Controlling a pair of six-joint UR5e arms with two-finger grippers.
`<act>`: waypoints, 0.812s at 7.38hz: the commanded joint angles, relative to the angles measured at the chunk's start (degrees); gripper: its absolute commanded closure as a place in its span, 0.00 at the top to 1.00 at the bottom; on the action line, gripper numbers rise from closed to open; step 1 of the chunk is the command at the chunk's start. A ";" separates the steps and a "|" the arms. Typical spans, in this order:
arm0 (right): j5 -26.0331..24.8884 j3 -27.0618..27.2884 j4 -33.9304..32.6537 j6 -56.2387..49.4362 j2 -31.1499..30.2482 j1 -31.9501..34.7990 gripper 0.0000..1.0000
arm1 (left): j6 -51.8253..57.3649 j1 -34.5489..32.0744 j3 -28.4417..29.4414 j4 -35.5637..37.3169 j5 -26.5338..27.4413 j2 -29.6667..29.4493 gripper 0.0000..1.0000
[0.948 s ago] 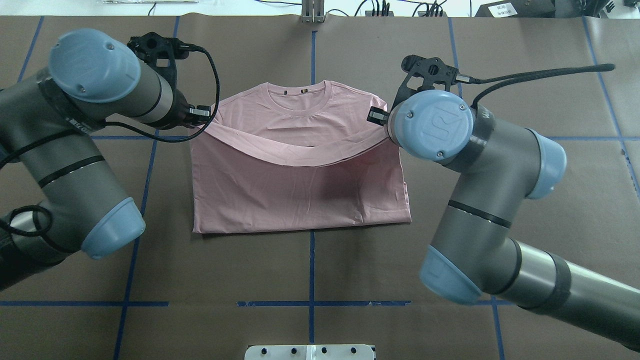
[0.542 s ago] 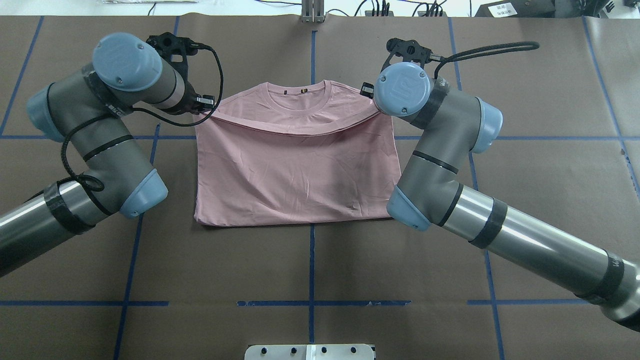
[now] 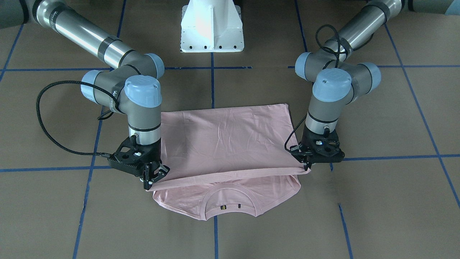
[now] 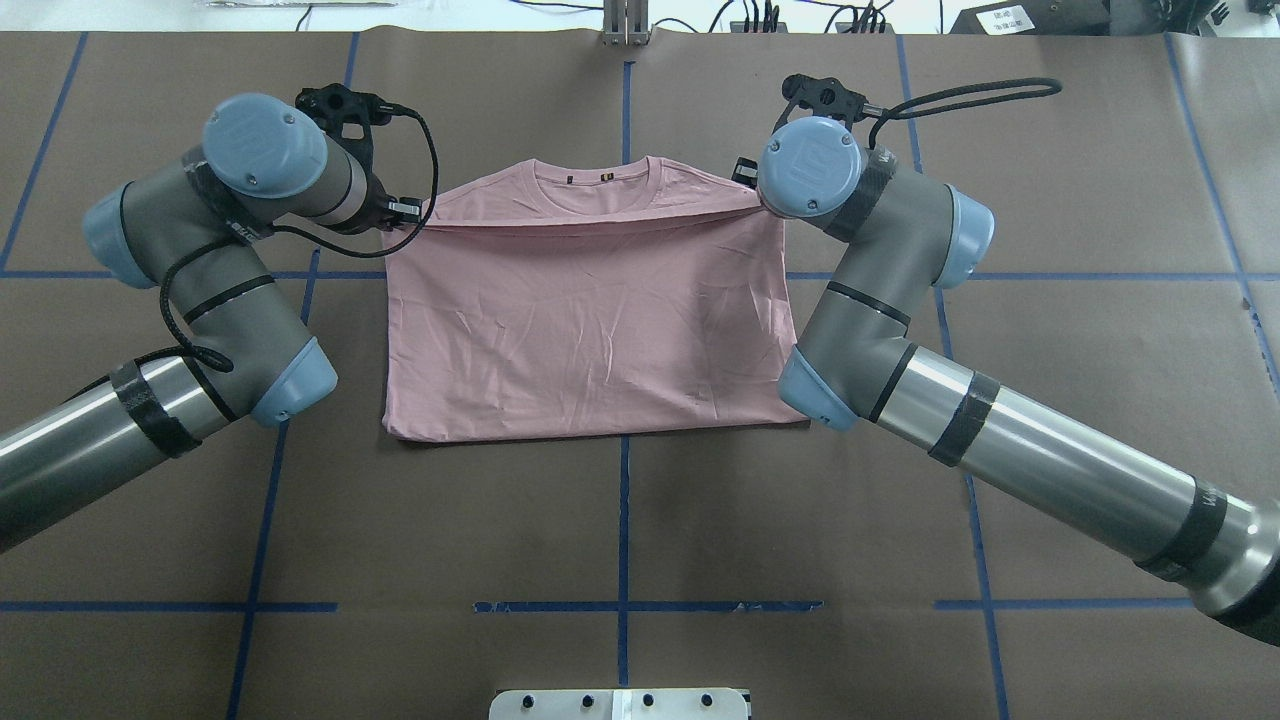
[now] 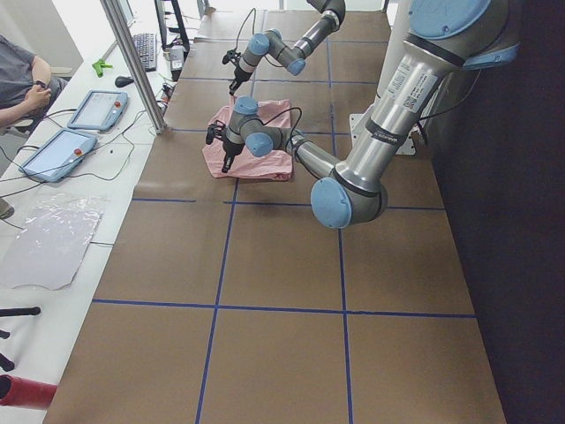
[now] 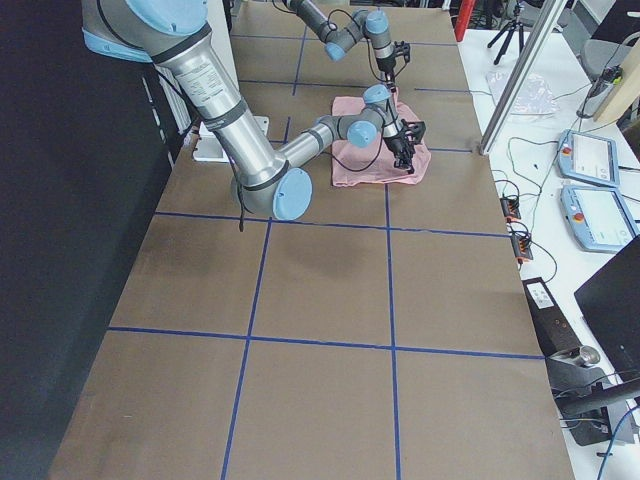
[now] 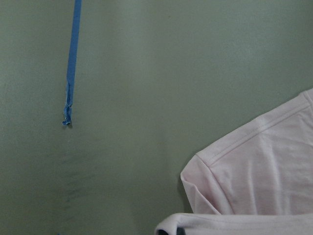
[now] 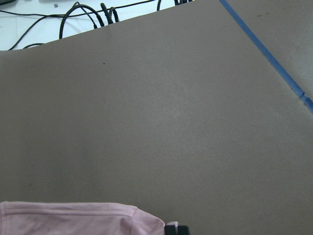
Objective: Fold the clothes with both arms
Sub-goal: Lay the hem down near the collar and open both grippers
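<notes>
Exterior front-facing: T-shirt (image 3: 226, 140) edge pinched taut between left tool (image 3: 307, 166) and right tool (image 3: 148, 184).

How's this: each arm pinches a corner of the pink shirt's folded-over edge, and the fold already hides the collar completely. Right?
Not quite. The left gripper and right gripper do pinch the shirt at its folded-over edge, but the collar lies uncovered beyond the fold, as the front-facing view shows.
</notes>
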 commanded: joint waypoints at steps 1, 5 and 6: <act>0.27 -0.77 0.08 -0.72 0.03 0.44 0.00 | 0.02 0.00 0.86 -0.16 -0.05 -1.17 0.00; -0.17 -1.22 -0.01 -4.67 0.21 -0.88 1.00 | 1.85 0.00 1.13 -1.64 -0.05 -1.01 1.00; 0.52 0.17 0.16 -8.16 0.47 -0.62 1.00 | 3.51 -0.09 -0.44 -2.79 -0.32 -0.05 1.00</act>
